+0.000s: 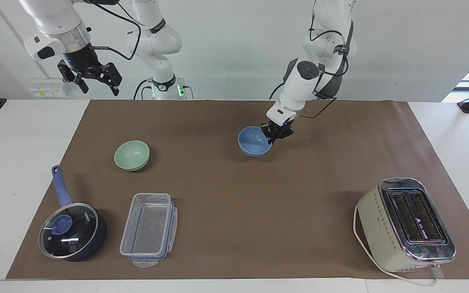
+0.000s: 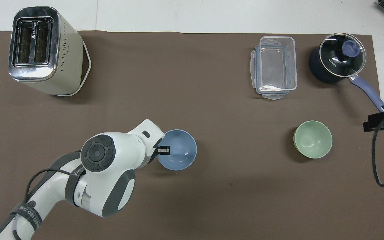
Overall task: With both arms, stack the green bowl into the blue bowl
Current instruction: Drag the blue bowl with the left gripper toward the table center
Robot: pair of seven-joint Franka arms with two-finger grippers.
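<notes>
Green bowl (image 1: 132,155) sits upright on the brown mat (image 1: 234,191) toward the right arm's end of the desk (image 1: 27,162), and everything here is placed against it. Going across the facing view from its left edge: the right claw (image 1: 92,79) hangs high over the desk edge, up in the air above the corner closest to the robots at the green bowl's end, its fingers spread apart and holding nothing; the right arm waits there. The dark-blue lidded saucepan (image 1: 73,231) stands farther from the robots than the green bowl, its handle pointing back toward the robots. Beside the saucepan, also farther from the robots than the green bowl, lies a clear plastic container (image 1: 149,230). Next comes the green bowl itself, apart from both, empty.

Well apart from the green bowl, toward the left arm's end and around the middle of the mat, is the blue bowl (image 1: 254,141), a little nearer to the robots than the green bowl. The left claw (image 1: 274,134) is clamped on the blue bowl's rim at the side turned away from the green bowl. I cannot tell whether the blue bowl rests on the mat or is just clear of it. The toaster (image 1: 405,224) stands well apart from the green bowl, at the left arm's end, farther from the robots.
</notes>
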